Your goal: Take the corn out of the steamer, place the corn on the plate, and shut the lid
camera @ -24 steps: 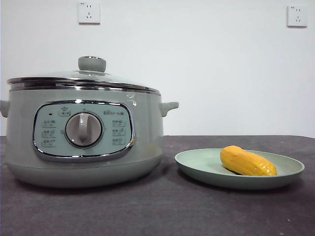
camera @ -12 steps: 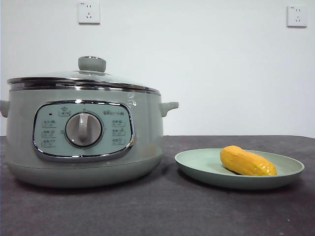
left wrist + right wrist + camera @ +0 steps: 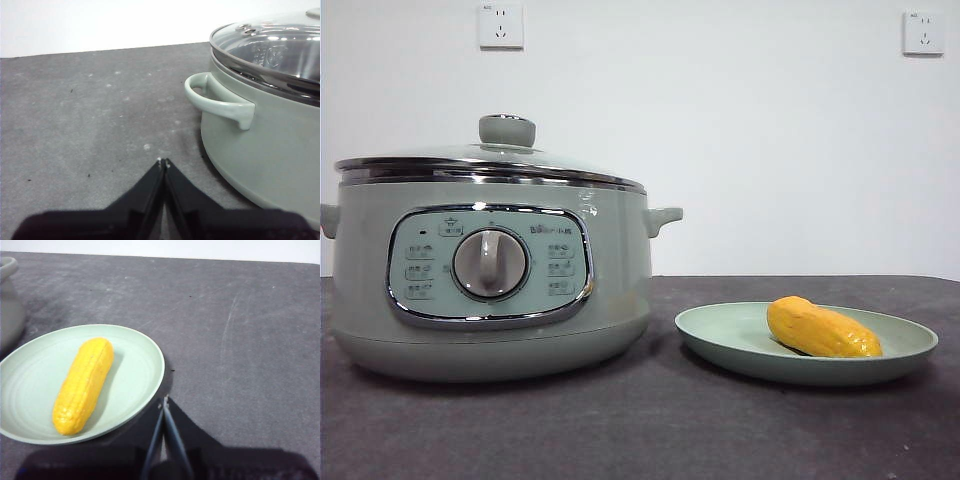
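- Evidently the work looks done: the steamer (image 3: 490,270) stands on the dark desk (image 3: 650,430) with the lid (image 3: 490,160) seated flat on its chrome rim, knob upright in the middle.
- The plate (image 3: 720,335) sits just beside the steamer, apart from it, and carries the corn (image 3: 823,328), which lies on its side well inside the rim.
- My judgement of the step in hand: nothing remains but to hold clear. Doing that well means keeping both arms off the steamer handle (image 3: 217,97) and off the plate edge, since a nudge could shift the lid or roll the corn.
- If I check anything, it is that the lid's rim meets the pot evenly all round; from the left wrist view the near arc looks seated, the far arc I cannot see.
- My left end effector (image 3: 163,162) has its jaws pressed together, grips nothing, and hangs over bare desk near the steamer's side.
- My right end effector (image 3: 164,401) is likewise pinched to a thin line, empty, just beside the plate rim without touching it.
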